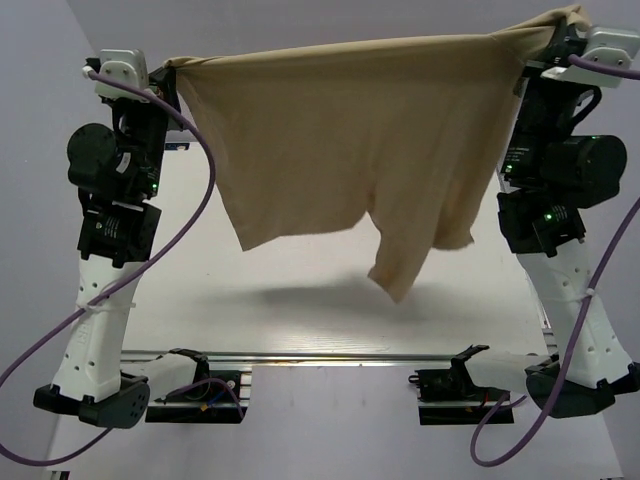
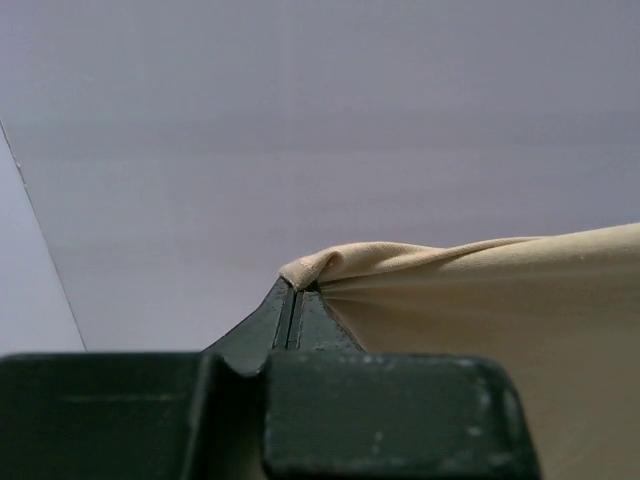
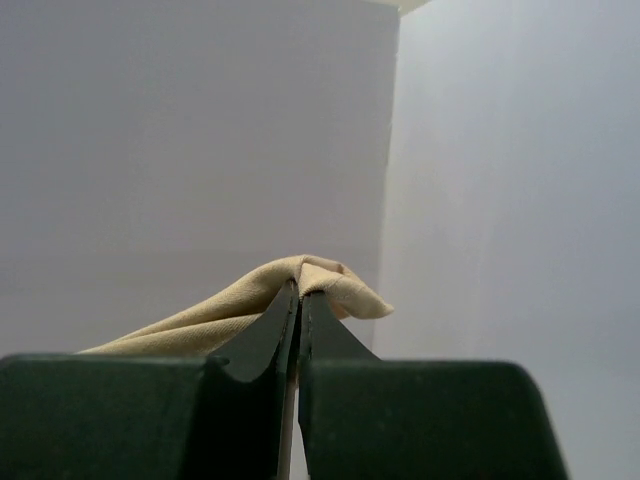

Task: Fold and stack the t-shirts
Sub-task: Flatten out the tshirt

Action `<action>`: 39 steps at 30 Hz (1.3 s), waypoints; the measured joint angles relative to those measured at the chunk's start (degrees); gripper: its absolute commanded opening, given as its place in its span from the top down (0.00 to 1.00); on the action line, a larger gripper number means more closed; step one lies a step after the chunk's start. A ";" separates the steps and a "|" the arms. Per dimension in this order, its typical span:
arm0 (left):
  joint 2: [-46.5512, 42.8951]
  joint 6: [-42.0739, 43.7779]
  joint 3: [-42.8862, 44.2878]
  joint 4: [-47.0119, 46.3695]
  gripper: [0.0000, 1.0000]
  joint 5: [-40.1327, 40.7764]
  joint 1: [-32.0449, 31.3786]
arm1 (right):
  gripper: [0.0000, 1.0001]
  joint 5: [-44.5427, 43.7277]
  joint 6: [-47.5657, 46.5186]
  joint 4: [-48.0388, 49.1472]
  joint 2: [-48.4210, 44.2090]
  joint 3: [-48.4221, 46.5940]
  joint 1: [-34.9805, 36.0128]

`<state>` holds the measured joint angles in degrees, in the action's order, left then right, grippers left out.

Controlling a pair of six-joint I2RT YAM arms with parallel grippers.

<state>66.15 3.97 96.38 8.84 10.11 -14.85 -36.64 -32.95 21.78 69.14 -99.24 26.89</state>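
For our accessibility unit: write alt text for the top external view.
A tan t-shirt hangs spread in the air, stretched between the left gripper and right gripper, each shut on a top corner. Its lower edge dangles over the white table.

Top external: we look from above and behind the arm bases (image 1: 195,388), down over the white flat counter (image 1: 220,310); wide, distant. Left wrist: close behind the dark green left hand (image 2: 293,292), facing a pale wall (image 2: 300,120). Right wrist: likewise behind the dark green right hand (image 3: 300,292). All three share the plain tan thin-fabric t-shirt (image 1: 340,140).
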 measured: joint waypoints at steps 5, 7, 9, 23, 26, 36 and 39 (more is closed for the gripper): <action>-3.50 0.33 0.15 0.68 1.00 -1.16 -0.11 | 1.00 2.51 -1.75 -2.03 -2.01 -2.49 0.24; -5.16 0.44 1.36 1.46 1.00 -2.01 -0.11 | 1.00 4.48 -1.29 -4.46 -3.54 -3.32 0.24; -7.02 0.57 3.26 2.10 1.00 -3.41 -0.04 | 1.00 6.62 -0.11 -6.91 -5.55 -4.28 0.24; -11.82 0.44 10.03 6.40 1.00 -11.56 1.25 | 1.00 14.36 5.11 -13.09 -16.28 -7.17 -0.26; -10.58 0.22 10.08 7.26 1.00 -11.34 1.27 | 1.00 14.27 5.53 -13.00 -15.39 -7.10 -0.26; -3.15 -5.35 -4.55 1.46 1.00 -3.30 1.49 | 1.00 3.87 4.11 -2.67 -3.21 5.05 -0.74; 5.55 -8.20 -9.46 -0.33 1.00 0.09 1.99 | 1.00 -0.50 5.31 0.20 5.75 11.15 -1.60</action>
<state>71.70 -4.23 86.91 8.51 10.20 -12.86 -37.15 -27.64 21.98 74.89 -88.09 25.30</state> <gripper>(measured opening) 0.025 0.012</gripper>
